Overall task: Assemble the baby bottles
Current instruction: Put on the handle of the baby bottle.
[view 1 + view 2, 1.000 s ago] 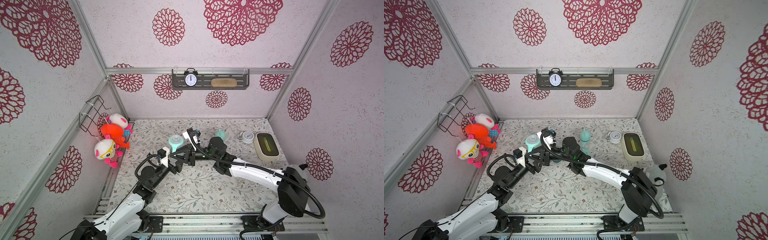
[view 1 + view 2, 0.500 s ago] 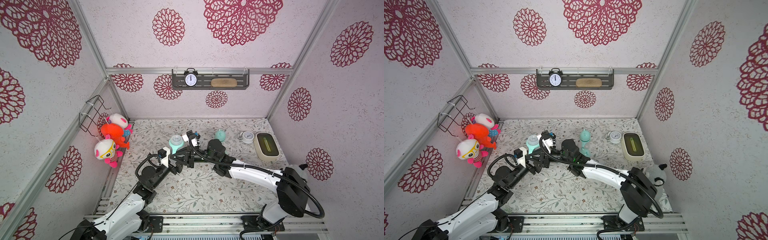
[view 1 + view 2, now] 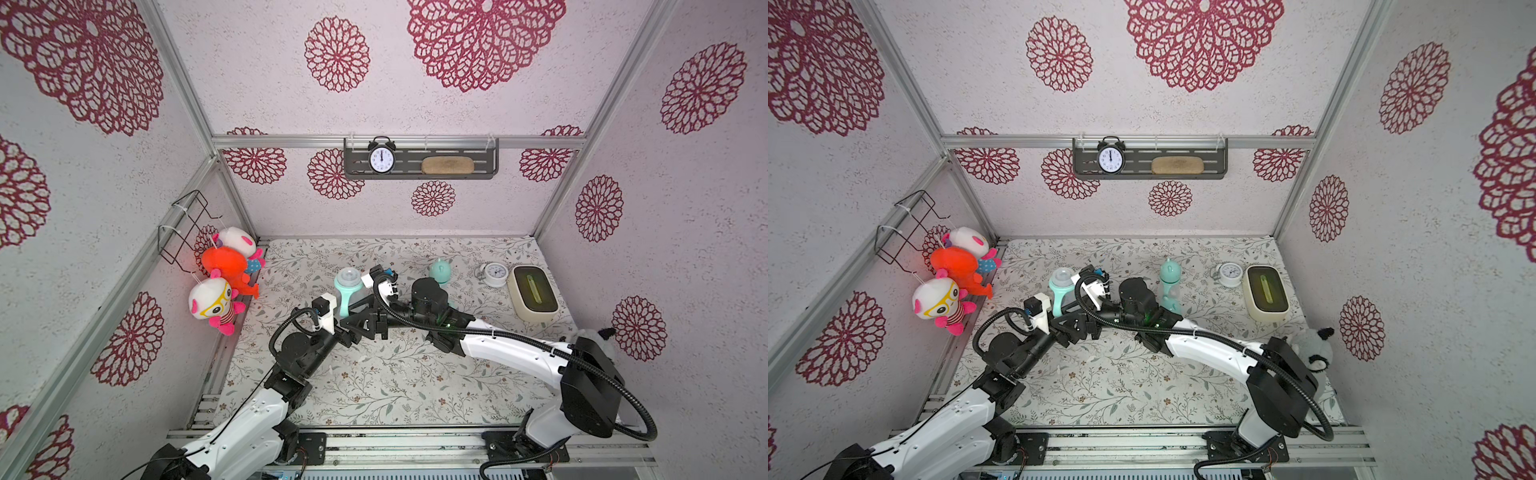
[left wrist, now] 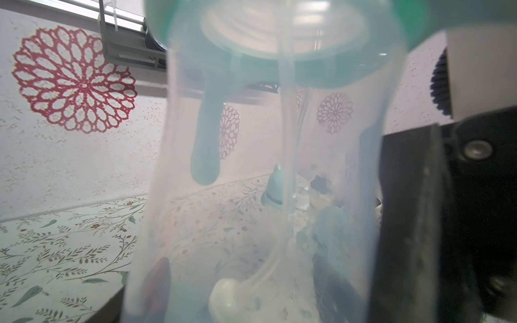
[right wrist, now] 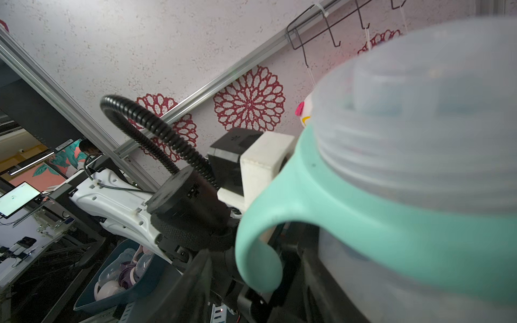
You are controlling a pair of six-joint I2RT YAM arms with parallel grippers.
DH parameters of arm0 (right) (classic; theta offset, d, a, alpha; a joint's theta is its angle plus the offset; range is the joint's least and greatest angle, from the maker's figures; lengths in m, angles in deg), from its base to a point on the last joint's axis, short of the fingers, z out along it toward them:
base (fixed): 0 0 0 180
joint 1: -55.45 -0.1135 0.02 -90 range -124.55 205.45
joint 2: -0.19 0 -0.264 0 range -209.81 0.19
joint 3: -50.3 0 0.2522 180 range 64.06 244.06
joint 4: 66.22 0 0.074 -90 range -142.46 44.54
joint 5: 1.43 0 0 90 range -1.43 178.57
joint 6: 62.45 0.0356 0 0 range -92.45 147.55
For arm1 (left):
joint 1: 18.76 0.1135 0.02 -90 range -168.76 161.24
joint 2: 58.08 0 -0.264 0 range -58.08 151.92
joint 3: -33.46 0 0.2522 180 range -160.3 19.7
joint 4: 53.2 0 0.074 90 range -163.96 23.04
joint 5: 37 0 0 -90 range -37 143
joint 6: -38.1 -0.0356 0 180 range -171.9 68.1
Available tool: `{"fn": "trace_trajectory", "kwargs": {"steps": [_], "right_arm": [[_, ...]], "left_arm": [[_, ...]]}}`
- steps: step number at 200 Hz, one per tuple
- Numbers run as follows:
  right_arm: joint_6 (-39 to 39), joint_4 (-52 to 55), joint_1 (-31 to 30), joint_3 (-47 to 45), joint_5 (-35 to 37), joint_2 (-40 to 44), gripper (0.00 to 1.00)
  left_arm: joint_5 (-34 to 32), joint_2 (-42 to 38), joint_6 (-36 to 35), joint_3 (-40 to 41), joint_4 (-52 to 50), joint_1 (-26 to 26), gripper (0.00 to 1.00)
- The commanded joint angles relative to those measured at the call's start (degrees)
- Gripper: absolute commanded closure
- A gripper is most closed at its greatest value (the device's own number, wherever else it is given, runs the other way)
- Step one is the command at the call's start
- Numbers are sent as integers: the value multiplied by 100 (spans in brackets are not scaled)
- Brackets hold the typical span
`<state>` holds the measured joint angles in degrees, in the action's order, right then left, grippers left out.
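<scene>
A clear baby bottle (image 3: 347, 289) with a mint handle ring and a bare nipple stands upright left of the mat's centre in both top views. My left gripper (image 3: 345, 328) is shut on its lower body, and the bottle (image 4: 251, 167) fills the left wrist view. My right gripper (image 3: 366, 318) reaches in from the right a little higher. In the right wrist view its jaws stand open (image 5: 251, 293), with a mint handle loop (image 5: 263, 243) hanging between them. A second, capped bottle (image 3: 439, 270) stands behind the right wrist.
A white alarm clock (image 3: 492, 274) and a beige lidded box (image 3: 534, 297) sit at the back right of the floral mat (image 3: 374, 386). Plush toys (image 3: 224, 286) hang on the left wall below a wire rack. A grey plush (image 3: 1312, 345) lies by the right arm's base.
My right gripper's jaws have parted beside the bottle. The left gripper still holds the bottle, and both arms have barely shifted.
</scene>
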<state>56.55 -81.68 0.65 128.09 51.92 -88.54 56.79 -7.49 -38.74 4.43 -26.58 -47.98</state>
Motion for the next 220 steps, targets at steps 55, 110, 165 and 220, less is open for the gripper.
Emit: {"fn": "trace_trajectory", "kwargs": {"steps": [55, 110, 165, 220], "right_arm": [[-1152, 2020, 313, 199, 103, 669, 32], [-1896, 3345, 849, 356, 458, 743, 27], [-2689, 4141, 1166, 706, 1189, -45, 19], [-3222, 4914, 1159, 1608, 2257, -1523, 13]], "left_arm": [[-35, -64, -113, -92, 182, 348, 100], [-266, -425, -156, -165, -328, 424, 100], [-252, -980, -24, -398, -1291, 434, 100], [19, -1322, 168, -560, -2033, 425, 100]]}}
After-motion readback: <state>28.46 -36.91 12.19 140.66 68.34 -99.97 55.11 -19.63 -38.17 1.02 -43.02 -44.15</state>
